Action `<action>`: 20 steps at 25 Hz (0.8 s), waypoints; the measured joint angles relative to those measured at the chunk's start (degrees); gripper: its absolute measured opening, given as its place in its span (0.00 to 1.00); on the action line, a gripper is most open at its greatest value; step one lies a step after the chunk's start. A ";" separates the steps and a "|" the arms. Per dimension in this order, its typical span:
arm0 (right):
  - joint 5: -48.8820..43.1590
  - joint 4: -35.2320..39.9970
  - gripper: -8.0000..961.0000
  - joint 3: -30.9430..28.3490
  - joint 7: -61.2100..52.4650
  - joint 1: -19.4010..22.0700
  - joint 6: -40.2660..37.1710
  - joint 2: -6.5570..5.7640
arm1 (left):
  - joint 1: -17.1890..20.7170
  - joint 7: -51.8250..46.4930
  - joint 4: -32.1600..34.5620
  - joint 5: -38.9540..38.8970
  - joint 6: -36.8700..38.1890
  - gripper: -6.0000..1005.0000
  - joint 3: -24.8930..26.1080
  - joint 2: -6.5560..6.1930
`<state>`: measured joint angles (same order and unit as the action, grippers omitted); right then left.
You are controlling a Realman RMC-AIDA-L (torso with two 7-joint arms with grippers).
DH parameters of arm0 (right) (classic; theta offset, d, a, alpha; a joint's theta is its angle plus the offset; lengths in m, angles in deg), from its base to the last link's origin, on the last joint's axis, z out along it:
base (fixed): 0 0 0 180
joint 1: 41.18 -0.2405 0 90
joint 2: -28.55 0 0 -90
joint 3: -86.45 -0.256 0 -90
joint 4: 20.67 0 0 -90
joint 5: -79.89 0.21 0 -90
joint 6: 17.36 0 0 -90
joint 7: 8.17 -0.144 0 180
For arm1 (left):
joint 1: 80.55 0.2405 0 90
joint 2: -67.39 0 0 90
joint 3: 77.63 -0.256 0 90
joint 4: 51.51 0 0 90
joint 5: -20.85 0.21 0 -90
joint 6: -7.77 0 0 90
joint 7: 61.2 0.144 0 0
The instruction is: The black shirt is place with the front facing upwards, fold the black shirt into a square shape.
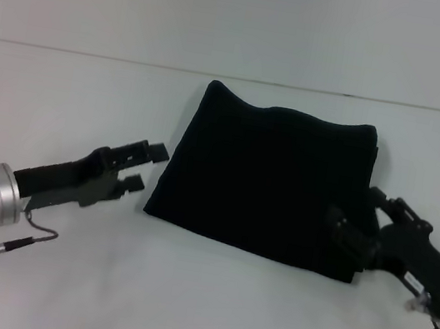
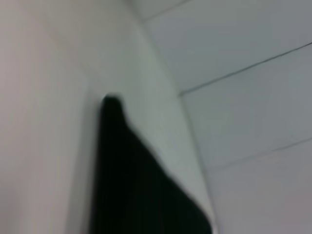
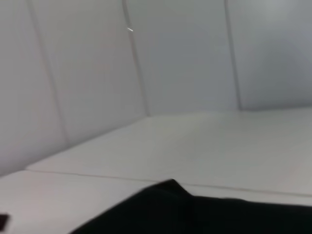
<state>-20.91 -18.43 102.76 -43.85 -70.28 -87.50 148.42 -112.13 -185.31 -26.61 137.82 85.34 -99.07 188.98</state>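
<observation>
One garment, two grippers, one work surface.

Garment: the black shirt [image 1: 264, 180], folded into a compact, roughly square block; no print or label shows on the upturned face.
Garment position: centre of the white table [image 1: 179, 310], slightly to the right of middle, lying flat.
Garment edges: far edge wavy, with its far-left corner raised into a small peak; near edge runs slanted, its right end nearer the robot than its left.
Left gripper [image 1: 143, 166]: to the left of the shirt, just beside its near-left corner and not touching it; fingers apart, with a clear gap between the upper and lower one, nothing between them.
Right gripper [image 1: 359, 226]: at the shirt's near-right corner, over or against the cloth; black on black, but its fingers are apart and it does not grip the cloth.
Left wrist view: dark wedge of the shirt [image 2: 136, 190] on pale table.
Right wrist view: shirt edge [image 3: 195, 214] in the foreground, pale table and wall panels beyond.
</observation>
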 joint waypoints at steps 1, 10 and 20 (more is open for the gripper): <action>-1.01 0.62 0.87 0.58 0.00 0.78 -1.81 -0.03 | -0.32 -2.66 0.77 1.92 0.12 0.93 -0.22 -0.29; -8.20 3.51 0.87 3.79 0.21 8.12 -10.74 -0.13 | -4.69 -16.32 2.73 13.09 -2.28 0.93 -1.18 -2.36; -9.14 3.56 0.87 3.92 0.50 9.60 -10.56 -0.09 | -5.65 -22.17 1.35 14.88 -5.18 0.93 -1.94 -2.37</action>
<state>-30.06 -14.87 106.68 -43.35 -60.68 -98.06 148.33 -117.78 -207.48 -25.26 152.70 80.16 -101.01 186.61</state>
